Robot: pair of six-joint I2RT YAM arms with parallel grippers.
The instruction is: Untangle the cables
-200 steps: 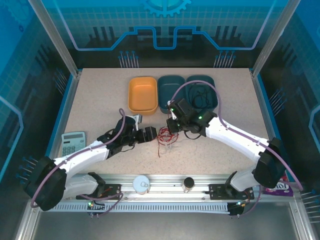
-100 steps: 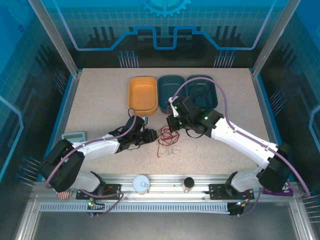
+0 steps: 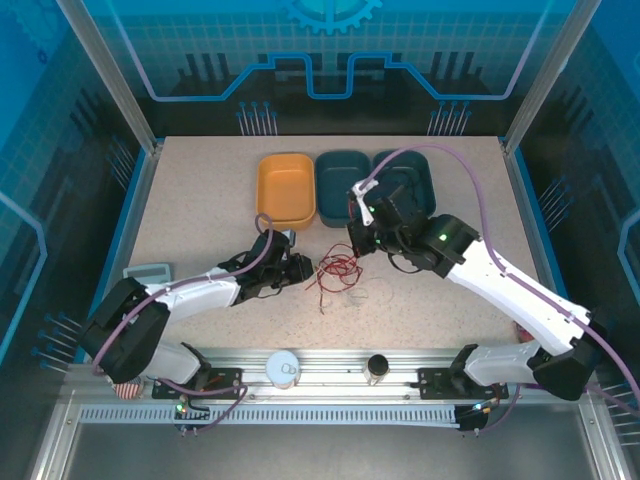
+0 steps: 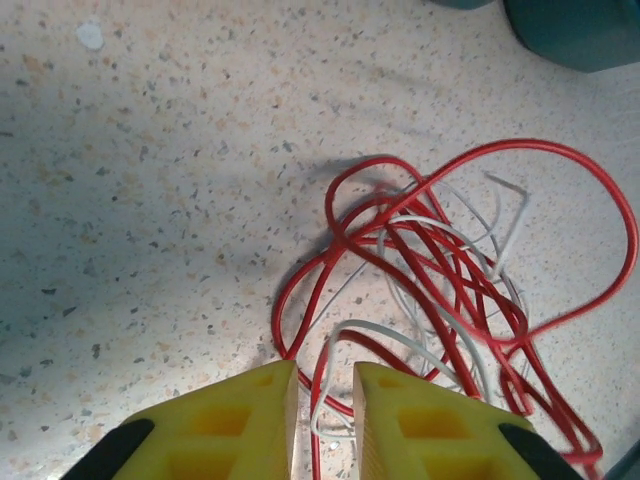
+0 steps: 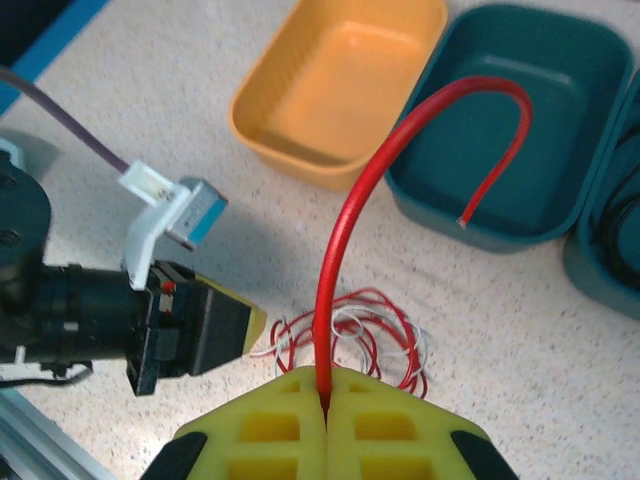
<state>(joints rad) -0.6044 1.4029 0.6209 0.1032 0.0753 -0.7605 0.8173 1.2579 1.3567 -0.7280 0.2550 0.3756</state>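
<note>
The right gripper (image 5: 325,402) is clamping the red cable (image 5: 345,230) while the left gripper (image 4: 325,405), jaws near-shut with grip unclear, is straddling the tangle (image 4: 440,270), likely before pulling apart.

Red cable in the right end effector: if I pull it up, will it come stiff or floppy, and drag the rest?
Probably springy rather than limp: the red cable arches upward unsupported from the shut right end effector. Likely light, being thin. It may well drag the white cable, since their loops interlace on the table.
</note>
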